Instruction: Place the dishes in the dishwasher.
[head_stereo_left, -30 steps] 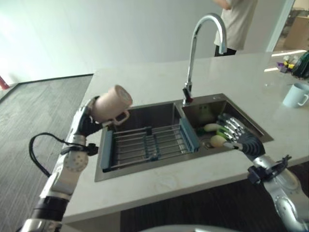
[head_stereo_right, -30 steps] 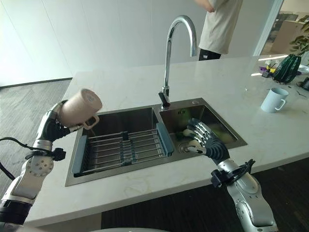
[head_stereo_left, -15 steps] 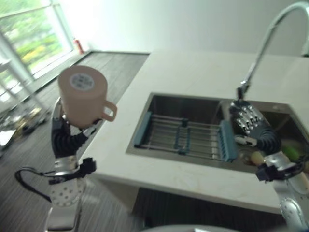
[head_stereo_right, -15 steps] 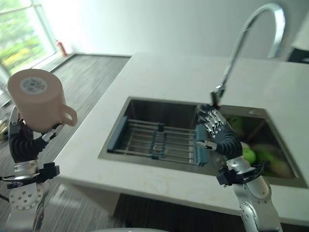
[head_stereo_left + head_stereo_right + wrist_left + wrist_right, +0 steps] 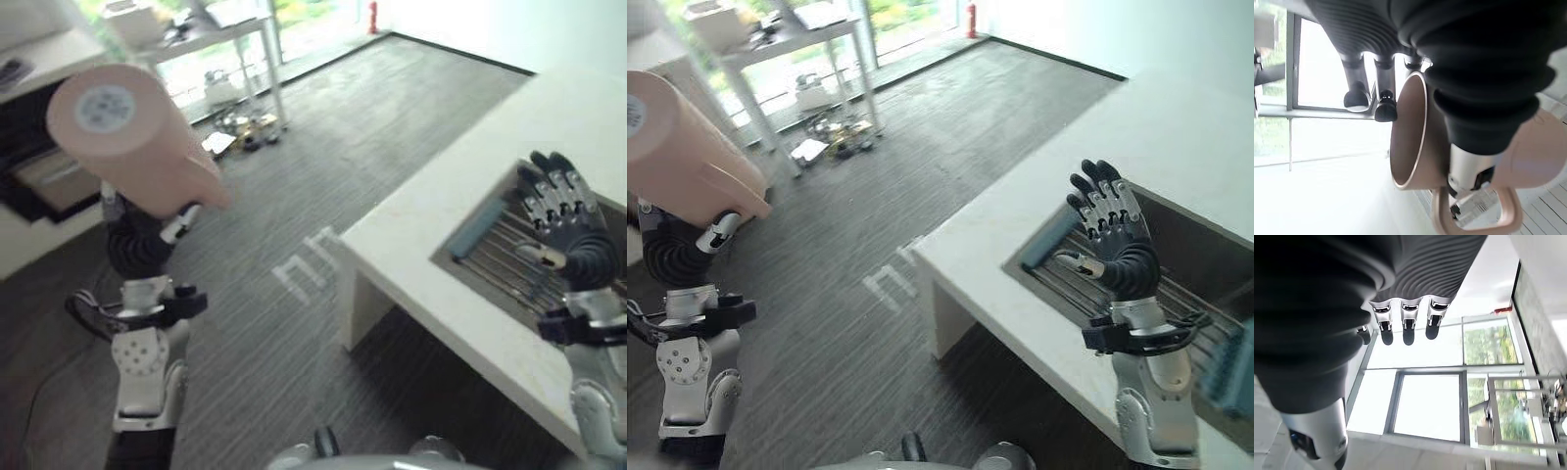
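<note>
A pale pink mug (image 5: 127,137) with a side handle (image 5: 1476,215) is held up high over the grey floor, base toward me, left of the counter. My left hand (image 5: 140,245) is shut on it from below; the fingers (image 5: 1383,105) wrap its rim and wall (image 5: 1415,132). Raised above the counter's front edge by the sink, my right hand (image 5: 1112,240) is open, its fingers (image 5: 1405,328) straight and holding nothing.
The white counter (image 5: 421,255) ends in a corner at mid-right, with the sink and its blue-ended drying rack (image 5: 490,245) behind. A white table (image 5: 794,39) with clutter beneath stands at the back left. A dark low unit (image 5: 39,176) sits at far left.
The camera has swung left, away from the sink, so the floor and far table now show. The left hand still holds the mug up; the right hand stays raised and open.
</note>
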Tool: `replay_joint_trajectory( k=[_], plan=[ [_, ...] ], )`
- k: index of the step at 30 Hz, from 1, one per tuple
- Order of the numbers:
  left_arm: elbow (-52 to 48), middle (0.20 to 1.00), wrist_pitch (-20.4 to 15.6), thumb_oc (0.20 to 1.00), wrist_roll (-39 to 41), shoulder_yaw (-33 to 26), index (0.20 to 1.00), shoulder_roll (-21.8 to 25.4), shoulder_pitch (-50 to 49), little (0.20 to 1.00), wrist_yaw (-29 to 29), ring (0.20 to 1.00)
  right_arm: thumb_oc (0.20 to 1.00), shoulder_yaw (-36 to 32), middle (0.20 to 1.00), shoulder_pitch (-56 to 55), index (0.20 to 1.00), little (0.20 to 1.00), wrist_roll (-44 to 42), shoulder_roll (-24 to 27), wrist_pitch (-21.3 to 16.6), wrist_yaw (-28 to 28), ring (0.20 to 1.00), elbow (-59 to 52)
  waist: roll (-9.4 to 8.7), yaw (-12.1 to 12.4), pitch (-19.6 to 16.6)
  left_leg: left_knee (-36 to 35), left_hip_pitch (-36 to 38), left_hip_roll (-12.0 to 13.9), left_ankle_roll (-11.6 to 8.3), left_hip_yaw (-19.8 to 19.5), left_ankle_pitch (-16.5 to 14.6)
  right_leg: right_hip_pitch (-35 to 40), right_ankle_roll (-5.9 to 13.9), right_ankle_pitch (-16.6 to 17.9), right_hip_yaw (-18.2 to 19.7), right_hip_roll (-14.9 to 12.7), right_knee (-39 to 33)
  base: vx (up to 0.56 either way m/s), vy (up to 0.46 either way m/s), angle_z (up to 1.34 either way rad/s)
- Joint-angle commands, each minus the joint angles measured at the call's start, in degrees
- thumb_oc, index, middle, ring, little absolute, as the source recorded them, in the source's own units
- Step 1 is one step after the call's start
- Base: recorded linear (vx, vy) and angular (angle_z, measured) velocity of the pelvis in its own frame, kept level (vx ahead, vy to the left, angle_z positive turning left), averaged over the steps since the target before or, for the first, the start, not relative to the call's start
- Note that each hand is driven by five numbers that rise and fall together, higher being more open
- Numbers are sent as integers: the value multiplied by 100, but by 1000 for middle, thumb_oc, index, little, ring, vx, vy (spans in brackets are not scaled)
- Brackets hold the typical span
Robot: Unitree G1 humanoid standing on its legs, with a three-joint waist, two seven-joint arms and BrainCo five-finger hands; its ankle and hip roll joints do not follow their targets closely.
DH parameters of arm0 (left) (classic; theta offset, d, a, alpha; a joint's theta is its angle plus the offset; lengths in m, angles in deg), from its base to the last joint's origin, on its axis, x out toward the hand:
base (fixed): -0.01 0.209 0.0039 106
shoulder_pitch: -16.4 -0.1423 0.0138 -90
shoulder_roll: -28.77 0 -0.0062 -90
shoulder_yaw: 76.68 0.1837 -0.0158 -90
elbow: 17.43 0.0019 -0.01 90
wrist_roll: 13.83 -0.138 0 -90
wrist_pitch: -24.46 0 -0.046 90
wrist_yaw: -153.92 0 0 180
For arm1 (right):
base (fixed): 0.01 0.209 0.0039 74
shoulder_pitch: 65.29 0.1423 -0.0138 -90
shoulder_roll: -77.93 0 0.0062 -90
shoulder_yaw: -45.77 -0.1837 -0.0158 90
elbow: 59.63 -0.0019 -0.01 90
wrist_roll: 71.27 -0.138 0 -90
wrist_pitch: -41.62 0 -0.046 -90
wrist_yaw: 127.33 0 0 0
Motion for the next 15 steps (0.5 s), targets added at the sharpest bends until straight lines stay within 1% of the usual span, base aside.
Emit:
replay_joint_trajectory(
  k=[1, 2, 3, 4, 5, 6, 7, 8, 9, 10, 13, 14, 15],
  plan=[
    [-463, 200, -15, 200, 55, 59, 200, 259, 308, 200, -5, 200, 1000, 30, 1000, 343, 1000, 1000, 157, 92, -271, -161, 1000, 63, 280, -169, -96, -1, 449, 718, -919, -99, -597, -33, 79, 107, 198, 205, -221, -51, 325, 69],
    [-428, 200, -21, 200, 72, 149, 200, 260, 377, 200, 19, 200, 1000, 27, 1000, 282, 1000, 1000, 156, 97, -240, -206, 1000, 22, 281, -274, -123, -1, 370, 680, -841, -349, -562, -122, 3, -160, 746, 461, -41, 2, 260, 71],
    [-397, 200, -5, 200, 171, 233, 200, 253, 413, 200, 121, 200, 1000, -3, 1000, 209, 1000, 1000, 171, 138, -250, -302, 1000, 26, 277, -355, -138, -1, 330, 656, -785, -564, -522, -127, -51, -387, 1214, 718, 63, 115, 225, 108],
    [-339, 200, -15, 200, 242, 332, 200, 234, 466, 200, 154, 200, 1000, -57, 1000, 138, 1000, 1000, 113, 226, -255, -312, 1000, 55, 273, -483, -143, -1, 291, 626, -719, -797, -463, -103, -100, -644, 1843, 1084, 187, 101, 144, 195],
    [-299, 200, -24, 200, 279, 379, 200, 209, 503, 200, 205, 200, 1000, -94, 1000, 119, 1000, 1000, 89, 260, -268, -319, 1000, 92, 262, -510, -163, -1, 241, 614, -703, -885, -418, -108, -129, -699, 2040, 1244, 210, 157, 186, 259],
    [-266, 200, 59, 200, 225, 533, 200, 117, 573, 200, 137, 200, 1000, -277, 1000, -42, 1000, 1000, -193, 383, -329, -106, 1000, 141, 166, -647, -218, -1, 158, 503, -661, -1250, -339, -65, -223, -787, 2801, 1809, 257, 129, 119, 228],
    [-259, 200, 59, 200, 242, 548, 200, 108, 570, 200, 165, 200, 1000, -300, 1000, -82, 1000, 1000, -229, 387, -335, -94, 1000, 126, 141, -655, -222, -1, 147, 475, -651, -1310, -323, -67, -237, -769, 2920, 1915, 269, 131, 96, 190],
    [-257, 200, 62, 200, 252, 554, 200, 106, 564, 200, 178, 200, 1000, -310, 1000, -106, 1000, 1000, -242, 386, -350, -83, 1000, 117, 129, -663, -225, -1, 145, 461, -648, -1345, -318, -65, -244, -761, 2959, 1957, 272, 85, -6, 121],
    [-223, 200, 49, 200, 254, 569, 200, 89, 511, 200, 248, 200, 1000, -328, 1000, -229, 1000, 1000, -300, 354, -359, 36, 1000, 65, 73, -684, -231, -1, 152, 395, -630, -1473, -289, -47, -267, -718, 3174, 2162, 249, 106, -44, 94],
    [-219, 200, 39, 200, 330, 553, 200, 101, 450, 200, 342, 200, 1000, -332, 1000, -303, 1000, 1000, -359, 348, -353, 126, 1000, 30, 55, -673, -225, -1, 170, 367, -620, -1531, -278, -42, -269, -692, 3234, 2235, 219, 138, -81, 66],
    [-207, 200, 43, 200, 437, 536, 200, 106, 332, 200, 447, 200, 1000, -183, 1000, -274, 1000, 1000, -373, 303, -347, 176, 1000, 86, 61, -530, -180, -1, 207, 380, -595, -1648, -260, -37, -286, -773, 3033, 2212, 357, 98, -140, 118],
    [-194, 200, 55, 200, 482, 526, 200, 92, 292, 200, 467, 200, 1000, -95, 1000, -199, 1000, 1000, -383, 286, -331, 166, 1000, 137, 58, -455, -165, -1, 213, 403, -616, -1676, -249, 25, -325, -866, 2938, 2214, 281, 74, -181, 75],
    [-190, 200, 68, 200, 480, 515, 200, 73, 268, 200, 494, 200, 1000, -37, 1000, -153, 1000, 1000, -379, 277, -315, 118, 1000, 154, 55, -412, -160, -1, 215, 423, -637, -1683, -238, 79, -343, -877, 2882, 2216, 191, 67, -218, 62]
  ],
)
